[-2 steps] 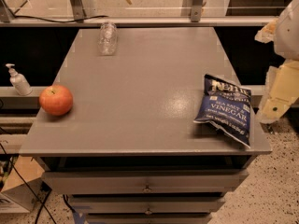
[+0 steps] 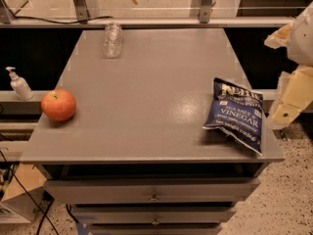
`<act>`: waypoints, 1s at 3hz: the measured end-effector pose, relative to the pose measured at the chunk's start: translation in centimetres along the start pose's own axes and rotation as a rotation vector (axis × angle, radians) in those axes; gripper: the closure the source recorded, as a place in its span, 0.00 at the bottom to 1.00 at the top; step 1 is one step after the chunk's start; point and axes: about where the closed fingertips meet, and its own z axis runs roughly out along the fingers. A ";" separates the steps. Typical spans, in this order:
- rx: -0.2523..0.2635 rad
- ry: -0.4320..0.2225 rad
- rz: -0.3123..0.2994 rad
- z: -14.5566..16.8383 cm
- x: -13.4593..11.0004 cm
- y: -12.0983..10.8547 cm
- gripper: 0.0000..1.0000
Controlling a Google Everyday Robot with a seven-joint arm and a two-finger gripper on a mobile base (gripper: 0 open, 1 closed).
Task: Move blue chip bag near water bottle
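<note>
The blue chip bag (image 2: 235, 114) lies flat near the table's front right corner, its white "VINEGAR" lettering facing up. The water bottle (image 2: 112, 39), clear and ribbed, lies on its side at the table's far left. My gripper (image 2: 289, 101) is a cream-coloured part at the right edge of the view. It hangs beside the table, just right of the bag, and is not touching it.
A red apple (image 2: 58, 105) sits at the table's left edge. A white pump dispenser (image 2: 19, 83) stands on a ledge left of the grey table (image 2: 151, 92). Drawers (image 2: 154, 192) are below the tabletop. A railing and glass run behind the table.
</note>
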 end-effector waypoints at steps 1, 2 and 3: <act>-0.008 -0.121 -0.025 2.6 -0.6 -1.0 0.00; -0.007 -0.179 -0.041 5.7 -1.5 -3.0 0.00; -0.043 -0.171 -0.020 9.6 -0.8 -4.4 0.00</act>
